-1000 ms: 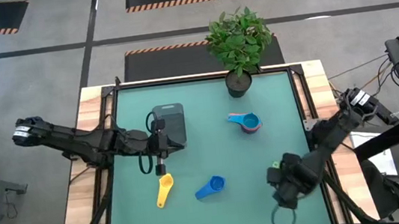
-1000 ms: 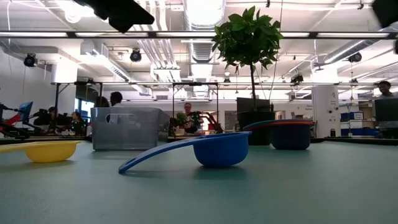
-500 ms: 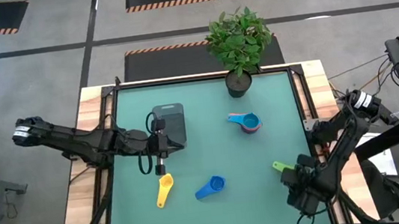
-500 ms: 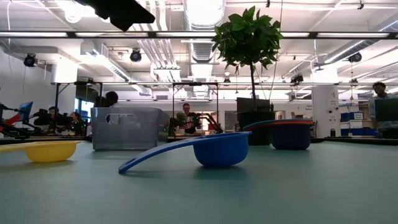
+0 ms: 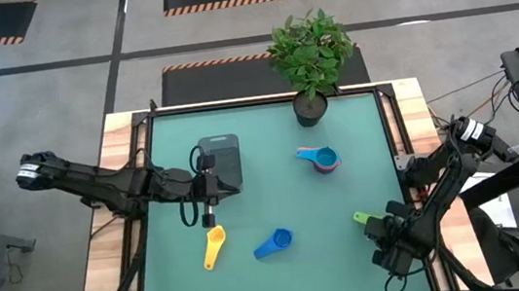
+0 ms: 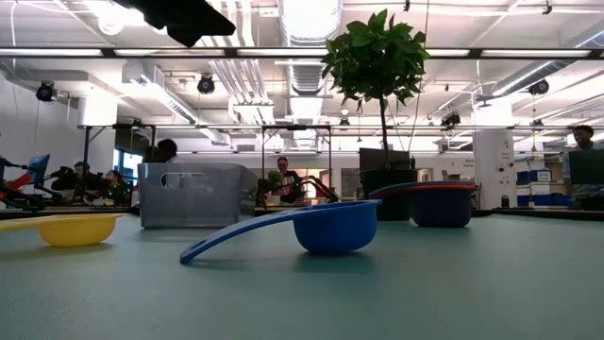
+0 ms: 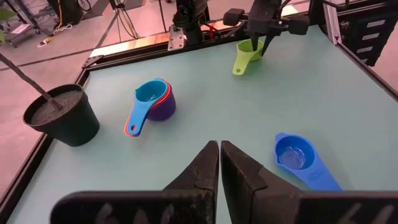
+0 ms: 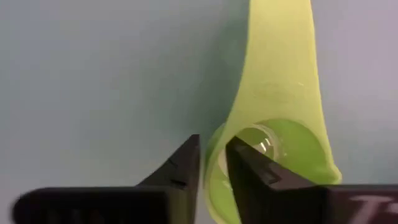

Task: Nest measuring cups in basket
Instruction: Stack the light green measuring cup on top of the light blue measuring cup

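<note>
The green measuring cup point(image 5: 362, 218) point(image 7: 247, 56) sits on the mat near the table's right edge, and my right gripper point(image 5: 387, 231) point(image 8: 212, 155) is shut on it from above. My left gripper point(image 5: 209, 222) point(image 7: 219, 149) hovers shut between the dark grey basket point(image 5: 221, 160) and the yellow cup point(image 5: 214, 247), holding nothing. The blue cup point(image 5: 274, 244) point(image 6: 321, 227) rests on its bowl near the middle front. A cyan cup nested in a red and a purple one point(image 5: 321, 159) point(image 7: 152, 102) stands right of centre. My right gripper pinches the green cup's bowl wall point(image 8: 214, 146), beside where the handle point(image 8: 280, 68) joins it. One finger point(image 8: 255, 171) is inside the bowl and the other point(image 8: 177, 168) outside. The fingers point down from above. The cup looks to be down on the mat.
A black plant pot point(image 5: 311, 108) with a leafy plant stands at the far edge, behind the nested cups. Wooden table rails point(image 5: 123, 151) frame the green mat. People and desks show in the room beyond the table.
My right gripper has gone toward the table's right edge and down, ending over the green cup, whose handle now shows beside it. The cups and the basket have stayed where they were.
</note>
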Tool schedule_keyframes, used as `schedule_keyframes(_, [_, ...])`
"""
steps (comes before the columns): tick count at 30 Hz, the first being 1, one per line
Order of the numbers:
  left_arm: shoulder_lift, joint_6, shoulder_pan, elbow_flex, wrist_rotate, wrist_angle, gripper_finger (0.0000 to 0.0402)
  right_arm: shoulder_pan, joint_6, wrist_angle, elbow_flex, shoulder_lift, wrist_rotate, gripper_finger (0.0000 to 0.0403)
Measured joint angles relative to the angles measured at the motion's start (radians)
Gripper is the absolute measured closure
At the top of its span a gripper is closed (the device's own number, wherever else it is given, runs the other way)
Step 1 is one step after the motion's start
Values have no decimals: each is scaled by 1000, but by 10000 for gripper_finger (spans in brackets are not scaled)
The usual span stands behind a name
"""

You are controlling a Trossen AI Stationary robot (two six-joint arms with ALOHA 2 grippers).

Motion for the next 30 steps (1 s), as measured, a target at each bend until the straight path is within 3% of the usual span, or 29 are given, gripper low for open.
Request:
schedule_keyframes(4, [0,0,0,0,0,0,402,0,-18,9,8,0,0,387])
schedule_keyframes(13, [0,0,0,0,0,1,402,-108,-154,-33,92,0,14,391])
schedule_keyframes(30, [0,0,0,0,0,-3,402,-712,-645,-31,304,0,124,392])
